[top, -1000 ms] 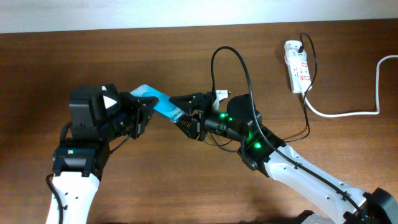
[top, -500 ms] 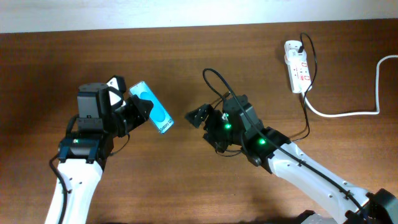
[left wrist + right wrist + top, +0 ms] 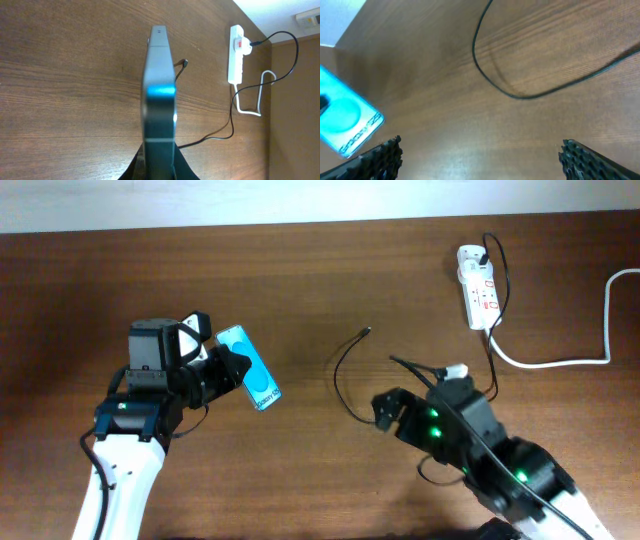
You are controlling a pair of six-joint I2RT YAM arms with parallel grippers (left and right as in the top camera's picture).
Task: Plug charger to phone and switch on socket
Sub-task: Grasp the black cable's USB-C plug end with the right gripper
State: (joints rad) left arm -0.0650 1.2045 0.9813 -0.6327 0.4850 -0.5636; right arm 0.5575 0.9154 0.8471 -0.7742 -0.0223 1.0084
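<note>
My left gripper (image 3: 222,370) is shut on the phone (image 3: 250,367), holding it above the table with its cyan screen up; in the left wrist view the phone (image 3: 159,95) shows edge-on between my fingers (image 3: 159,167). The charger cable (image 3: 345,375) lies loose on the table, its connector tip (image 3: 368,331) free of both grippers; the cable also shows in the right wrist view (image 3: 500,75). My right gripper (image 3: 385,408) is open and empty, right of the phone (image 3: 347,122), with its fingers wide apart (image 3: 480,157). The socket (image 3: 477,285) lies at the far right.
The socket's thick white cord (image 3: 570,350) runs off the right edge. The black cable loops from the socket (image 3: 236,55) across the brown wooden table (image 3: 300,280) toward my right arm.
My right gripper has let go of the phone and drawn back to the right and toward the front. The connector still lies on the table. The phone has tilted more upright in my left gripper.
</note>
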